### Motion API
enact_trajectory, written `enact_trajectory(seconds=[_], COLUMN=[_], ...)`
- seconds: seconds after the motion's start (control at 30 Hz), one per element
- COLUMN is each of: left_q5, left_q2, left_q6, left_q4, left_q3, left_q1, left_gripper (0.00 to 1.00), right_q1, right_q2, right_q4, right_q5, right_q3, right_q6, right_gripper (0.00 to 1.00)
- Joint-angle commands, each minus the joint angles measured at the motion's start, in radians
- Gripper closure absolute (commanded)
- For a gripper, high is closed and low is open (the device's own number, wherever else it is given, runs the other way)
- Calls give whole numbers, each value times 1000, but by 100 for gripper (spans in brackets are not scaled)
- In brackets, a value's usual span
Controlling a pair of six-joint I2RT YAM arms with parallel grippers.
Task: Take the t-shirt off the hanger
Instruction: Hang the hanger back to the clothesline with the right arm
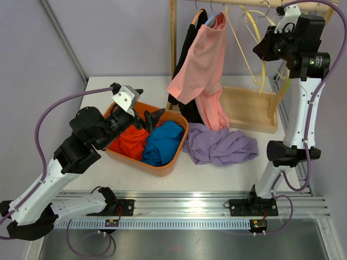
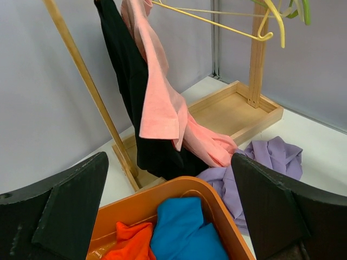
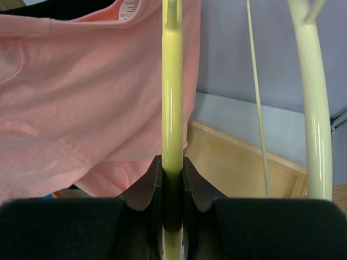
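Note:
A pink t-shirt [image 1: 201, 59] hangs from a blue hanger [image 2: 217, 23] on the wooden rack, its lower part draping down toward the rack's base. High at the right, my right gripper [image 1: 264, 47] is shut on a separate, empty yellow hanger. In the right wrist view the yellow rod [image 3: 172, 81] runs straight up between the closed pads of the right gripper [image 3: 172, 184], with the t-shirt [image 3: 81, 108] just left of it. My left gripper [image 1: 147, 105] hovers open over the orange basket, holding nothing. The left wrist view looks past the left gripper [image 2: 171, 216] toward the t-shirt [image 2: 160, 103].
The orange basket [image 1: 169, 167] holds blue [image 1: 162, 142] and orange-red [image 1: 130, 142] clothes. A purple garment [image 1: 222, 145] lies on the table to its right. A black garment [image 1: 187, 49] hangs behind the t-shirt. The rack's wooden base tray [image 1: 249, 108] stands behind. Other pale hangers [image 3: 312, 97] hang nearby.

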Motion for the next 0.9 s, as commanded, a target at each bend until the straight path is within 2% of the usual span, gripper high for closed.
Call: enact_trajectory(seconds=[0.0, 0.4, 0.6, 0.87], left_q5=[27, 23, 35, 59], left_q2=[14, 25, 36, 43], left_q6=[-9, -24, -36, -73], left_q4=[56, 63, 66, 62], left_q3=[20, 11, 11, -21], left_q1=[3, 4, 4, 4], left_gripper=[1, 1, 1, 1], right_q1=[0, -26, -37, -48], right_q2=[33, 10, 62, 91], right_q4=[70, 205, 197, 185], right_q5=[1, 26, 65, 36], right_q3=[83, 5, 41, 34], right_q6=[-9, -8, 13, 17], right_gripper=[100, 100, 100, 100])
